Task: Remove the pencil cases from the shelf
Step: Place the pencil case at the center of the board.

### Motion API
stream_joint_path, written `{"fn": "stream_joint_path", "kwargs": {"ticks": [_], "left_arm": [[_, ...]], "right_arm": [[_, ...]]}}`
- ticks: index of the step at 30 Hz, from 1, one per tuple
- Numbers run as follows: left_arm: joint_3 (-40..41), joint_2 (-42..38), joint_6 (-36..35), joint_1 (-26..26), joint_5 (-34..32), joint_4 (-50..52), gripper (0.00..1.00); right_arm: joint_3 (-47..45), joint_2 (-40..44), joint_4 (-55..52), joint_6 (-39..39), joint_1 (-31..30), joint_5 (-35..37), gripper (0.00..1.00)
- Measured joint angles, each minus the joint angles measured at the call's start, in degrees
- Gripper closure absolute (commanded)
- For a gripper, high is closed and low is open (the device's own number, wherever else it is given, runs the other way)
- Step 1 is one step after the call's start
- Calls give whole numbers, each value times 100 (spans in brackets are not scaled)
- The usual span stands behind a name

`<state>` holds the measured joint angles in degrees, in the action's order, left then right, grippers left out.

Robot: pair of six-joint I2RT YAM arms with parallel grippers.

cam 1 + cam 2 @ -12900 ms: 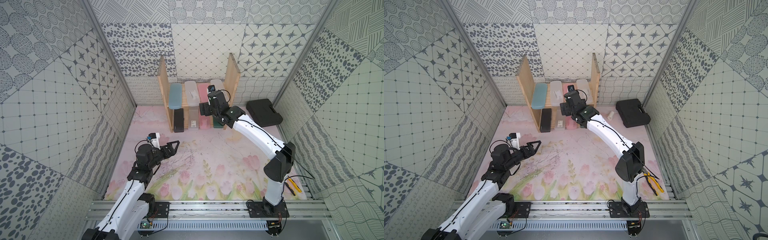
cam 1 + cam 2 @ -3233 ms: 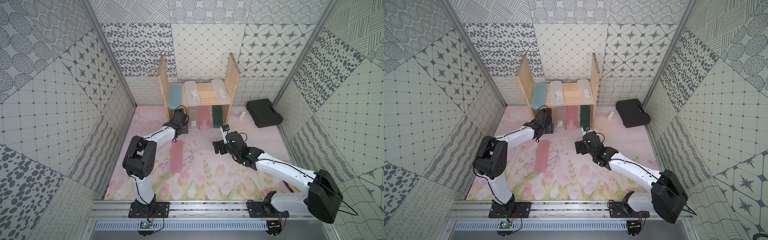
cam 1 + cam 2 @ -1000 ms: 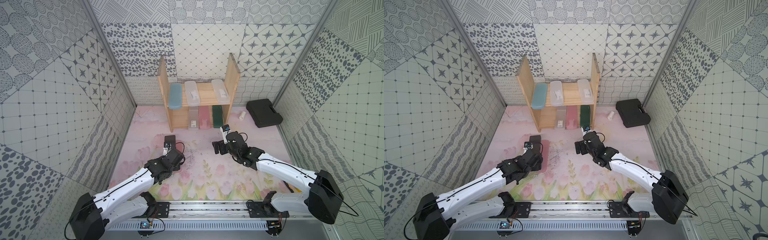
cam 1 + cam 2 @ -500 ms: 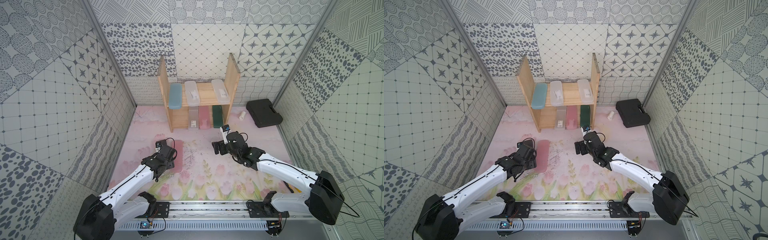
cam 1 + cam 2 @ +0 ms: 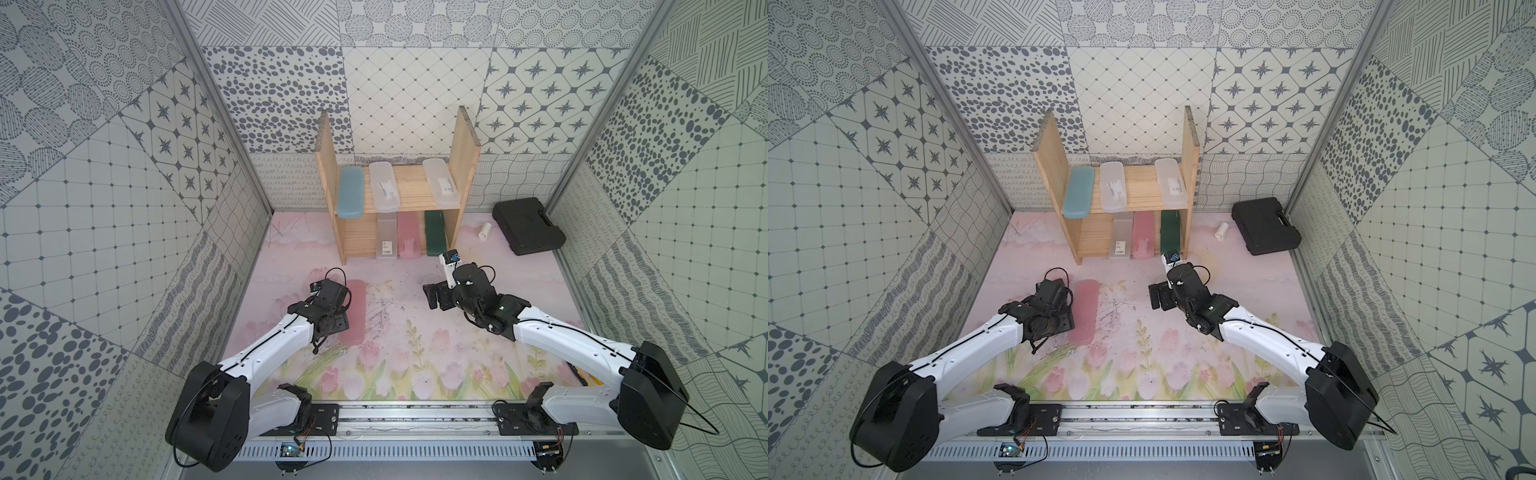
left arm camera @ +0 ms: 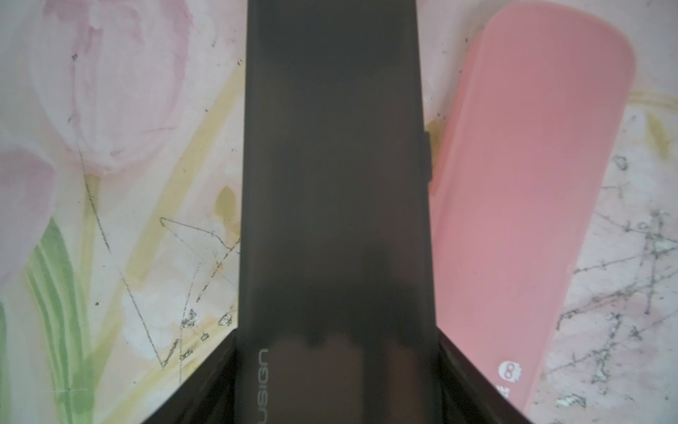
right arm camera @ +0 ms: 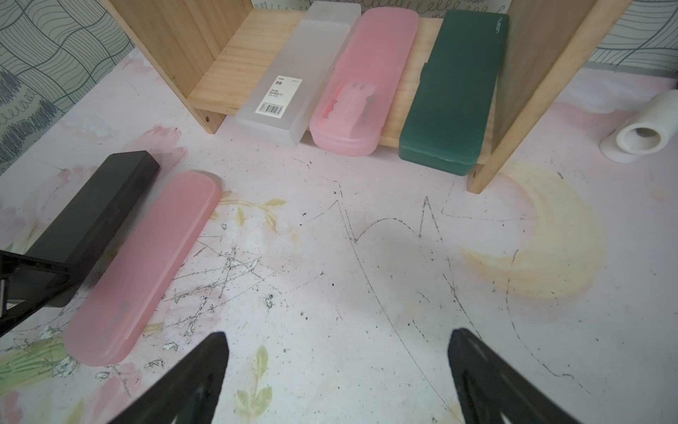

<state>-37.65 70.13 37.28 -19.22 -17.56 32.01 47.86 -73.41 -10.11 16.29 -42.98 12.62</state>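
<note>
The black pencil case (image 6: pixel 330 183) lies flat on the mat (image 7: pixel 91 220) beside a pink pencil case (image 5: pixel 353 311) (image 6: pixel 513 183). My left gripper (image 5: pixel 334 324) (image 5: pixel 1059 324) is opening around its front end, jaws beside both long sides. The shelf (image 5: pixel 415 193) carries a blue case (image 5: pixel 350 193) and two clear cases (image 5: pixel 384 185) (image 5: pixel 440 183) on its upper board. On the lower board are a labelled clear case (image 7: pixel 293 73), a pink one (image 7: pixel 359 80) and a dark green one (image 7: pixel 458 84). My right gripper (image 5: pixel 432 297) (image 7: pixel 335 334) hovers open and empty over the mat, facing the shelf.
A big black tool case (image 5: pixel 528 226) and a small white cylinder (image 5: pixel 484 230) (image 7: pixel 645 128) lie right of the shelf. Patterned walls close in on three sides, and the arms' rail (image 5: pixel 415 419) runs along the front edge.
My left arm has swung the black case leftward and set it down flat on the mat beside the pink case. The right arm has moved back from the shelf and lower.
</note>
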Motion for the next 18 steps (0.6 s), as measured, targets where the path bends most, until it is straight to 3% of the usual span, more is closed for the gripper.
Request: {"fn": "stream_joint_path", "kwargs": {"ticks": [6,12,18], "left_arm": [[-4,72,105,24,-20,76,16],[-4,13,251,26,-109,262,3],[-7,-101,455,26,-238,466,1]], "right_arm": [[0,0,0,2,0,-37,2],[0,0,2,4,0,-61,2],[0,0,2,4,0,-68,2]]}}
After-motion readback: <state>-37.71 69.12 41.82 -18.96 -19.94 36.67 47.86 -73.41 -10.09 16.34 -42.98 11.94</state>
